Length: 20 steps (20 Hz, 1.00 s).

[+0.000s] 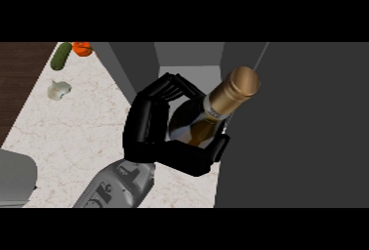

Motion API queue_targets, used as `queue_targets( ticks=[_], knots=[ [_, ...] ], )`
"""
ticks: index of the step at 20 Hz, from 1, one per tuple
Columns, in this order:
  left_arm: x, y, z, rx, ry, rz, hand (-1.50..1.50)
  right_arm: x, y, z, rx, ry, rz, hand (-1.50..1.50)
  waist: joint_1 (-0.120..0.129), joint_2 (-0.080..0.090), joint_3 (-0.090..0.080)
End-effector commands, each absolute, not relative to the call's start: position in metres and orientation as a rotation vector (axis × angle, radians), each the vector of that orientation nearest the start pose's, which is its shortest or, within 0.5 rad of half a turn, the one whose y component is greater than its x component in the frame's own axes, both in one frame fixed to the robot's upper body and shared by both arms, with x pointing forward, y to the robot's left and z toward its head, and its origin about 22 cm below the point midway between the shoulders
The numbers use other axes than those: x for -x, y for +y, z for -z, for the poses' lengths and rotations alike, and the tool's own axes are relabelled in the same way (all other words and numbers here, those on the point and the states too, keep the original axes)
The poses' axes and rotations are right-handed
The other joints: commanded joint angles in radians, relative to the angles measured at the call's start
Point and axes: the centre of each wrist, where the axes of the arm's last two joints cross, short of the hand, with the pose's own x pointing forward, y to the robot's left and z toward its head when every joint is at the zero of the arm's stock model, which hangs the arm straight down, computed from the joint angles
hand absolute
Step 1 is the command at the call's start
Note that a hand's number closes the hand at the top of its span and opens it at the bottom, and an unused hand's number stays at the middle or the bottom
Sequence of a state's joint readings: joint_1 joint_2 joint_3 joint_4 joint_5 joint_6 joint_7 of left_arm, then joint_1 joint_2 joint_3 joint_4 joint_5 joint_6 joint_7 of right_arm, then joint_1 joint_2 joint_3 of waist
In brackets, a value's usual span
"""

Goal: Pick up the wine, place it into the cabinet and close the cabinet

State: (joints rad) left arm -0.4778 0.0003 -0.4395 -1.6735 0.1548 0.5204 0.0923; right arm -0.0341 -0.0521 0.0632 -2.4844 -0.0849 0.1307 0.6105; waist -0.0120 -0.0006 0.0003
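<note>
In the head view, the left hand (148,132) rises from the lower edge, forearm slanting up, and its fingers and thumb curl around the wine bottle (220,105). The bottle tilts, gold top up, above the worktop (79,127), at the open cabinet (302,127).
</note>
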Motion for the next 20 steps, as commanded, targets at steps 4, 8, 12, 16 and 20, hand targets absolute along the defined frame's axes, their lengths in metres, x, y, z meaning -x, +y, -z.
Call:
queue_targets(
  ticks=[4,8,12,16,20],
  knots=[
    [-0.284,0.054,-0.137,0.248,-1.921,-0.008,1.5,-0.126,-0.222,-0.205,-0.211,-1.932,-0.249,-1.5,0.001,0.0,0.0],
    [-0.28,0.064,-0.112,0.201,-1.935,-0.021,1.5,-0.115,-0.221,-0.217,-0.218,-1.92,-0.242,-1.5,0.002,-0.001,-0.001],
    [-0.303,0.059,-0.112,0.217,-1.896,-0.045,1.5,-0.121,-0.225,-0.219,-0.193,-1.934,-0.291,-1.5,-0.002,0.001,-0.001],
    [-0.299,0.066,-0.094,0.232,-1.886,-0.105,1.5,-0.129,-0.22,-0.208,-0.203,-1.937,-0.276,-1.5,0.0,0.001,0.0],
    [-0.313,0.056,-0.086,0.193,-1.884,-0.119,1.5,-0.136,-0.224,-0.211,-0.206,-1.937,-0.259,-1.5,-0.004,0.002,0.0]
  ],
)
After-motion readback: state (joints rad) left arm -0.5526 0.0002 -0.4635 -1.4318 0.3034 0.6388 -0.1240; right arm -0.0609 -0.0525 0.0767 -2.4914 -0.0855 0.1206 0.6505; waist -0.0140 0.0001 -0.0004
